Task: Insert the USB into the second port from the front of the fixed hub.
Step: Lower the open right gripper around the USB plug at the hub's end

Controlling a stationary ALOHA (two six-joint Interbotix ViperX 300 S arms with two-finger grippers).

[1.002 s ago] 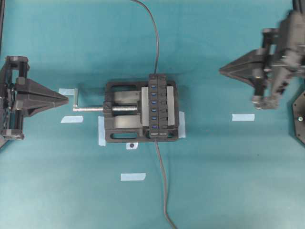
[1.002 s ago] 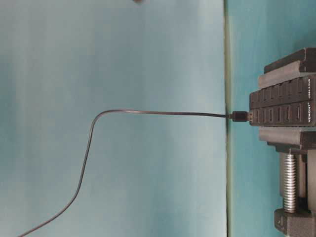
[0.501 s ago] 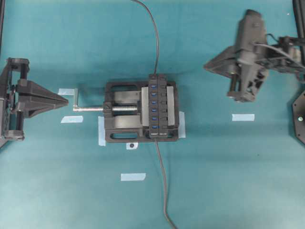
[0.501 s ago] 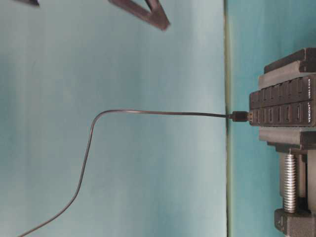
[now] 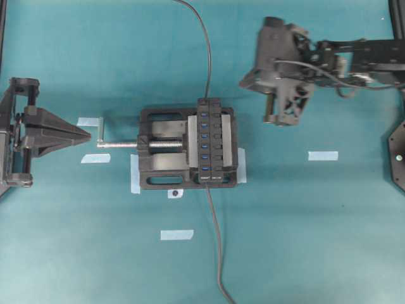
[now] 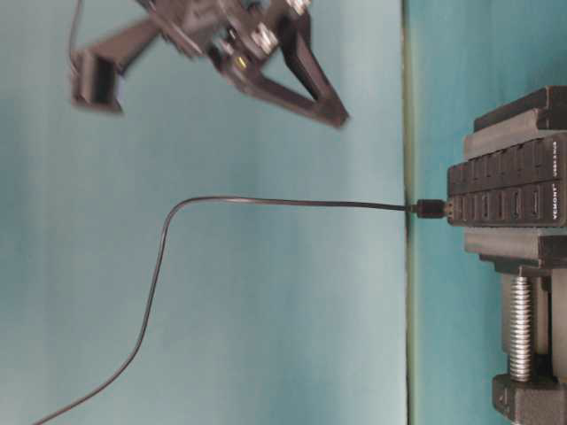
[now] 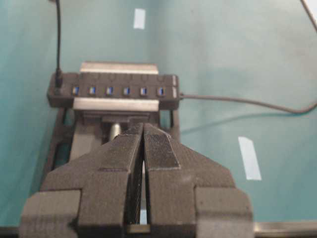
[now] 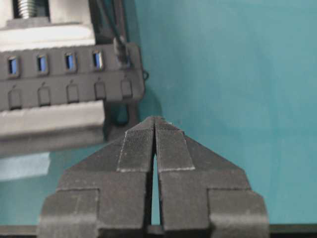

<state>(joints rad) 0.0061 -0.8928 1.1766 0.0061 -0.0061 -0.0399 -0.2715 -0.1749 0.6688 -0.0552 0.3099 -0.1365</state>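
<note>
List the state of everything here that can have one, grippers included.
USB: plugged into the end port of the hub, cable slack.
hub: clamped in the vise, other blue ports empty.
vise: closed on the hub.
left gripper: shut, holding nothing, facing the vise screw.
right gripper: shut, holding nothing, beside the plug end of the hub.

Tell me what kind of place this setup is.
Likely a robotics lab test bench: a teal tabletop with tape markers, a vise clamping a USB hub, and two robot arms.
</note>
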